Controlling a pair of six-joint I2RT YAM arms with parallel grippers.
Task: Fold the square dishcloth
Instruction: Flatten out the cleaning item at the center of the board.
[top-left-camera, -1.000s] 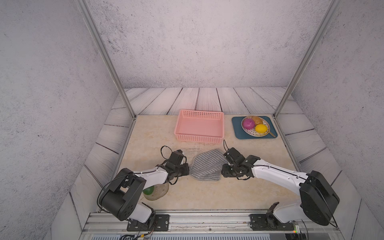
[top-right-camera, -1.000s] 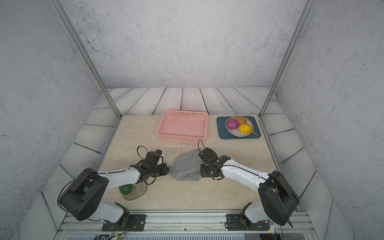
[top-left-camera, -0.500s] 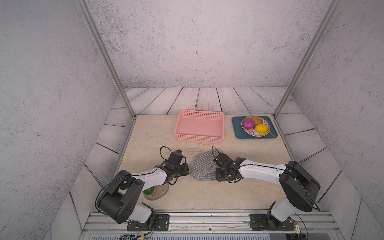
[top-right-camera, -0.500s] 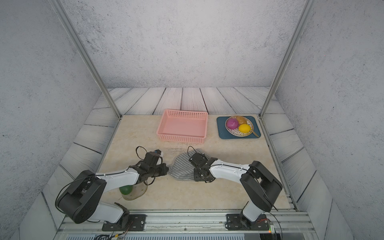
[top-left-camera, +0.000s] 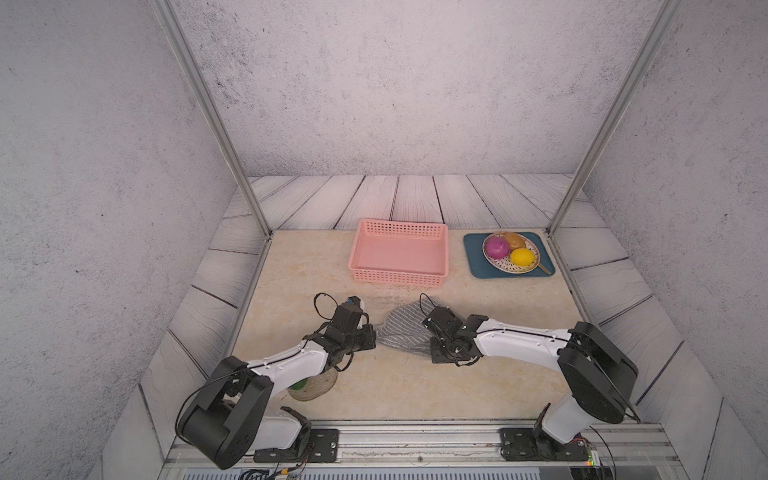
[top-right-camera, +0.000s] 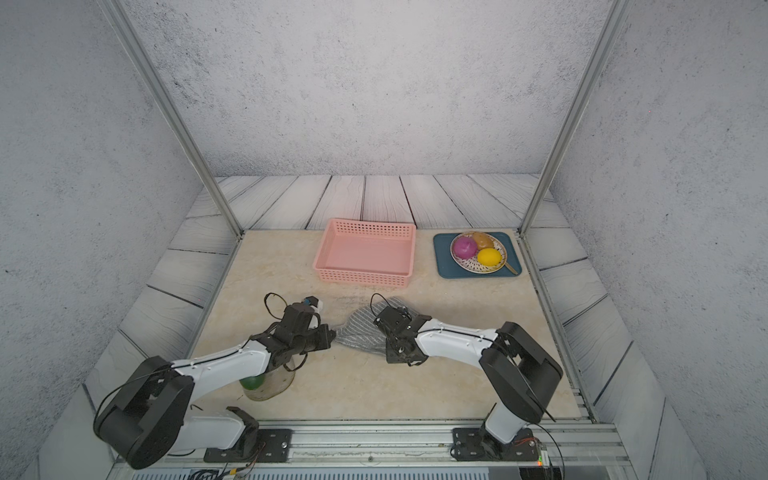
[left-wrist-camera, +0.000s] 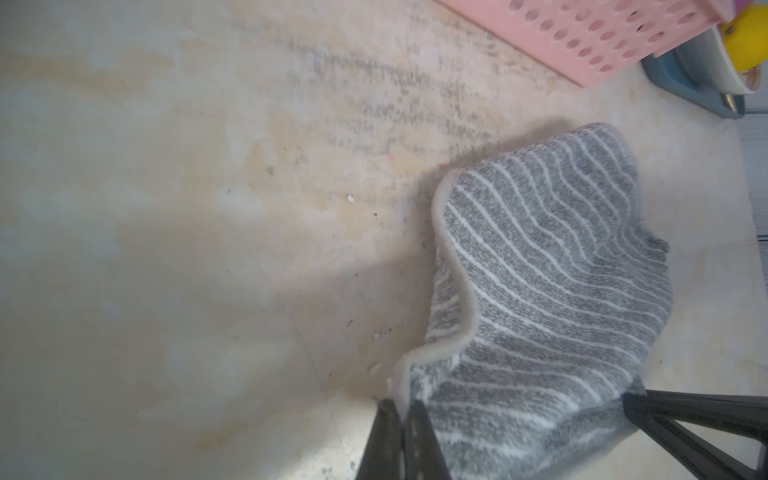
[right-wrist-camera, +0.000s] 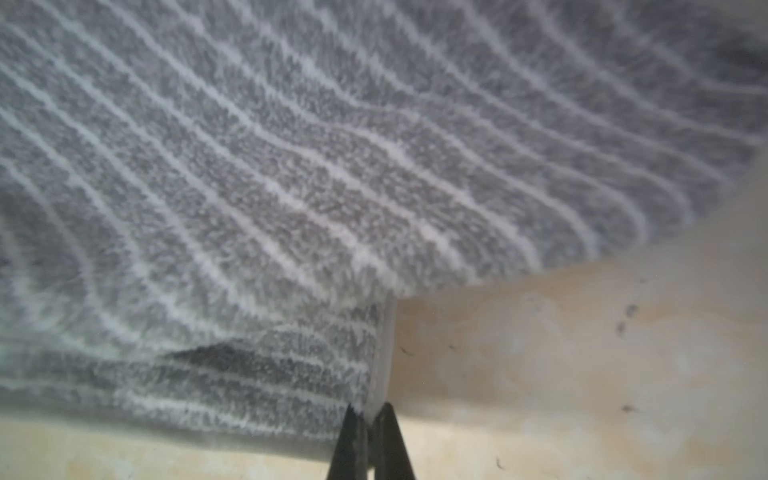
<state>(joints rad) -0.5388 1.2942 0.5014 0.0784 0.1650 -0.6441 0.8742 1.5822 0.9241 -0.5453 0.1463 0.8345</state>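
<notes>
The square dishcloth (top-left-camera: 405, 332) (top-right-camera: 359, 330), grey with thin white stripes, lies rumpled and humped on the beige table between my two arms. My left gripper (top-left-camera: 374, 334) (left-wrist-camera: 401, 405) is shut on the cloth's left edge, and its pale hem runs up from between the fingertips. My right gripper (top-left-camera: 432, 351) (right-wrist-camera: 369, 411) is shut on the hem at the cloth's near right corner. In the right wrist view the dishcloth (right-wrist-camera: 332, 166) fills most of the frame, with one layer folded over another near the jaws. In the left wrist view the dishcloth (left-wrist-camera: 561, 270) bulges upward.
A pink basket (top-left-camera: 398, 278) stands just behind the cloth. A blue tray (top-left-camera: 473, 266) at the back right holds a plate of fruit (top-left-camera: 510, 252). A woven straw-coloured round thing (top-left-camera: 316, 388) with a green object lies under my left arm. Metal posts stand at the back corners.
My right gripper slid left along the cloth's near edge and closed on its corner hem. The cloth bunched narrower. The left gripper kept its hold and rose a little.
</notes>
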